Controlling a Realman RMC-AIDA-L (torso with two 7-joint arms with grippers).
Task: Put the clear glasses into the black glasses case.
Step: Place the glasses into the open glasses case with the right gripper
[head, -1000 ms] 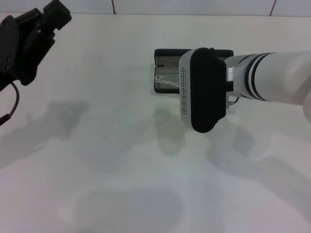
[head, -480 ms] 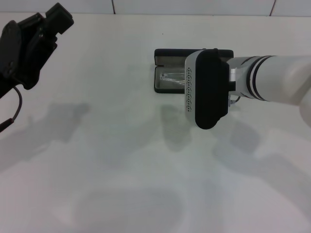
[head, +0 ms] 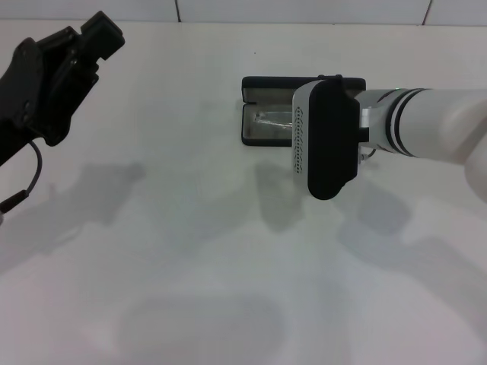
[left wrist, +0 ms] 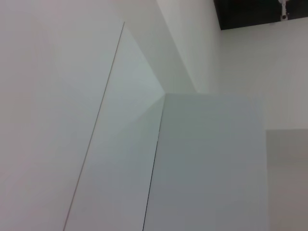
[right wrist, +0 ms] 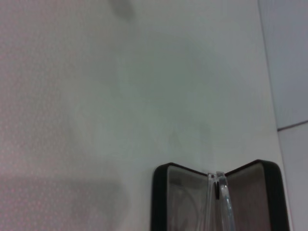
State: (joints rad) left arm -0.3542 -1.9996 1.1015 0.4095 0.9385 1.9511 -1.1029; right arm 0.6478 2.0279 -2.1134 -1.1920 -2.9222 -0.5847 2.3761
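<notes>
The black glasses case lies open at the middle back of the white table, grey lining up. My right gripper holds the clear glasses over its near half, only their left part showing. My right gripper hangs over the case's right half and hides it; its black and white housing faces the camera. In the right wrist view the open black glasses case shows both halves, with the clear glasses showing as a transparent frame edge at its middle. My left gripper is raised at the far left, well away from the case.
The white table carries nothing else but the arms' shadows. A tiled wall runs along its back edge. The left wrist view holds pale wall panels and a dark thing at the top right.
My right gripper has shifted a little to the right and back over the case. The left arm has drifted slightly right and downward. The case has not moved, but the glasses have shifted a little to the right with my right gripper.
</notes>
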